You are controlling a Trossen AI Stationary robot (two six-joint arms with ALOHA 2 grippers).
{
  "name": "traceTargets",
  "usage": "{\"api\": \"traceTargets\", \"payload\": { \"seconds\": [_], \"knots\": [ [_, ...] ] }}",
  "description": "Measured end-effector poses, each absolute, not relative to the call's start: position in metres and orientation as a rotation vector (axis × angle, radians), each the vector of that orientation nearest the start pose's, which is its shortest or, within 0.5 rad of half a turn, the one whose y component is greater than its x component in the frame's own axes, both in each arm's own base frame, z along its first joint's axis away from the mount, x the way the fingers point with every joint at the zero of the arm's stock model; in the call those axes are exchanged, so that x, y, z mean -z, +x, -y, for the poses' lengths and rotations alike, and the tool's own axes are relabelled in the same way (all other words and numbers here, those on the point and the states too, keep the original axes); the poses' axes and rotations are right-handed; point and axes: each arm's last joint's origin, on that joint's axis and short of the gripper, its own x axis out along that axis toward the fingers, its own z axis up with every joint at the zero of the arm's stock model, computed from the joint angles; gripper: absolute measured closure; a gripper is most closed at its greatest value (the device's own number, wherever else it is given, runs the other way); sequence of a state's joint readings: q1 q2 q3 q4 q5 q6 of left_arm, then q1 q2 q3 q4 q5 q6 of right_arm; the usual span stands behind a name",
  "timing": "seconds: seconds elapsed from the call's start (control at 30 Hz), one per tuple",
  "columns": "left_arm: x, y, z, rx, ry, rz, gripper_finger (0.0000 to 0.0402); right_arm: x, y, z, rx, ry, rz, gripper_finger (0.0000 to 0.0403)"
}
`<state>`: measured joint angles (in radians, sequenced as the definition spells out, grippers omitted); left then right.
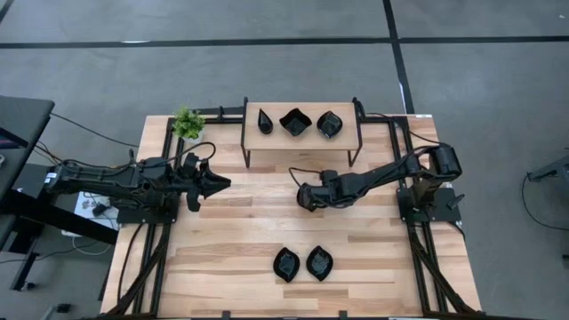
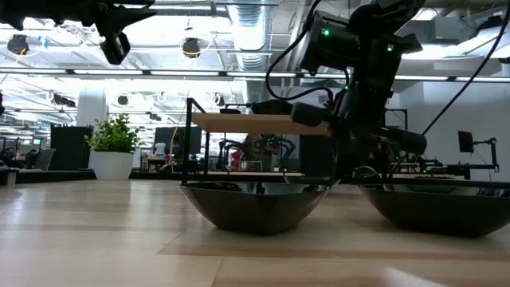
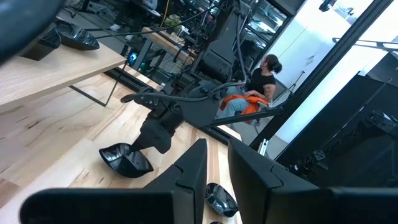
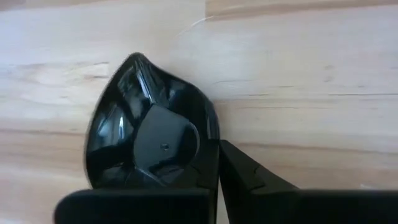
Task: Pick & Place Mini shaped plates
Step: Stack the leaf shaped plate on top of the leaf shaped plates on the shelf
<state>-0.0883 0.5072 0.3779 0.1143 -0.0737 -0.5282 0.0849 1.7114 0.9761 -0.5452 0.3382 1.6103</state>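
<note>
While the left gripper (image 1: 216,184) hangs above the bare boards well to the left of the wooden shelf (image 1: 302,133), its two fingers (image 3: 193,168) a little apart with nothing between them, the right gripper (image 1: 303,199) is down at the table just in front of that shelf. Its fingers (image 4: 239,171) are pressed together on the rim of a pointed leaf-like plate (image 4: 149,134), one finger inside the bowl and one outside (the right wrist view shows this plainly). That plate's tip points away from the wrist, its long axis roughly in line with the fingers; from the left wrist view the same dish (image 3: 126,160) sits at the end of the right arm, at table level.

On top of the shelf stand three more mini plates in a row: a slim teardrop (image 1: 265,120) at the left with its narrow end toward the shelf's back edge, a wavy-edged square (image 1: 295,122) in the middle, and a leaf-like oval (image 1: 330,124) at the right.

Well in front of the shelf, near the table's front edge, two further plates lie just beside each other: both pointed ovals (image 1: 319,262) whose long axes run roughly front to back. A small green plant (image 1: 188,123) stands just left of the shelf.
</note>
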Motion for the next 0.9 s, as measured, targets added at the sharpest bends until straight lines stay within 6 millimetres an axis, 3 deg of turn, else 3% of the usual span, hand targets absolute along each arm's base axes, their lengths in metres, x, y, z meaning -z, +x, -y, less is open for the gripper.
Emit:
{"api": "traceTargets", "payload": {
  "seconds": [0.13,0.27,0.53,0.67,0.9],
  "knots": [
    [-0.258,0.136,0.01,0.011,-0.527,-0.019,0.0335,-0.164,0.304,-0.017,1.078,1.097,-0.768,0.0401],
    [-0.259,0.136,0.01,0.012,-0.527,-0.015,0.0335,-0.189,0.301,-0.017,0.988,1.087,-0.746,0.0402],
    [-0.259,0.137,0.01,0.014,-0.528,-0.005,0.0335,-0.26,0.277,-0.018,0.688,1.053,-0.675,0.0402],
    [-0.26,0.137,0.01,0.015,-0.528,-0.001,0.0335,-0.295,0.255,-0.016,0.624,1.063,-0.538,0.0402],
    [-0.26,0.137,0.01,0.016,-0.529,0.003,0.0335,-0.336,0.214,0.01,0.772,1.063,-0.177,0.0403]
  ]
}}
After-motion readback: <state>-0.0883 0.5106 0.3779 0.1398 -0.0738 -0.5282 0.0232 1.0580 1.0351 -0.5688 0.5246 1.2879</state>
